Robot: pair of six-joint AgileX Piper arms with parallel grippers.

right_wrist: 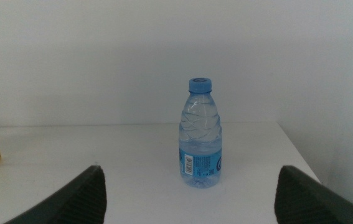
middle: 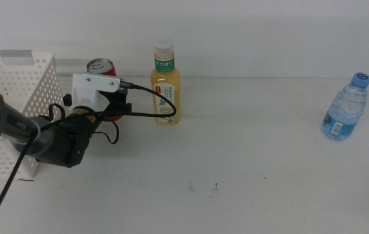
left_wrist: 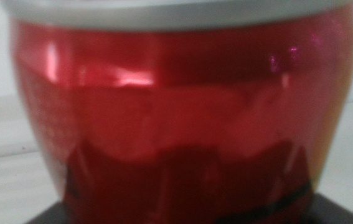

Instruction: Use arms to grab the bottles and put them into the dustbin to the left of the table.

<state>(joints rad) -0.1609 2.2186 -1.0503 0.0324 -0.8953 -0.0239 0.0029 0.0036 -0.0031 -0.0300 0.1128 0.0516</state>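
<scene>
Left tool (middle: 114, 104) is at the red soda can (middle: 100, 67), which stands upright on the desk (middle: 236, 169) just beside the dustbin (middle: 21, 97) and near the yellow tea bottle (middle: 166, 83). From the wrist camera the can (left_wrist: 182, 118) fills nearly the whole picture, with only a dark strip of the tool under it, so I cannot tell whether the tool is pinching the can or merely spread around it. In the middle view the white housing and black cable hide the jaws as well.

My reading is that the grasp of the can is the step in hand. The next move calls for a firm grip, a lift high enough to clear the basket's rim, and a short carry leftward over the opening before letting go; the tea bottle stands close on the other side, so the carry should go away from it.

The dustbin's perforated wall shows nothing dark or coloured through its holes, though its inside is mostly out of sight.

Well apart, near the desk's far right edge, the water bottle (middle: 345, 107) stands upright. The right tool (right_wrist: 188, 202) faces that bottle (right_wrist: 200, 132) from a distance, its jaws spread wide, waiting.
</scene>
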